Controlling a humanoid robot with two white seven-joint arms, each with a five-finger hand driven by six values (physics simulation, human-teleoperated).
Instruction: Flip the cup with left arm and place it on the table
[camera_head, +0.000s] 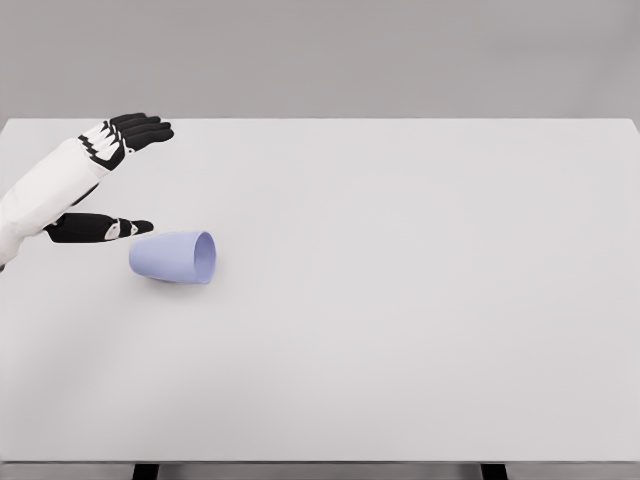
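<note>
The pale blue cup (174, 257) lies on its side on the white table (400, 300), at the left part — its open mouth faces right. Just beside its closed end is the left hand (100, 180), black with a white arm. The hand is wide open, fingers stretched out, thumb near the cup — holding nothing.

Matt, smooth lavender cup (173, 257), plastic-looking, without gloss or pattern, at left of centre in the frame. Smooth, matt white table (400, 300), evenly pale, grainless, filling most of the frame. Dark legs (146, 471) under its front edge at the bottom, material not to be told. Left hand (118, 175) at the upper left: black fingers (140, 130), dull sheen, with white hard-shell segments at the knuckles; white, smooth, plastic-like forearm casing (40, 195), faintly satin.
</note>
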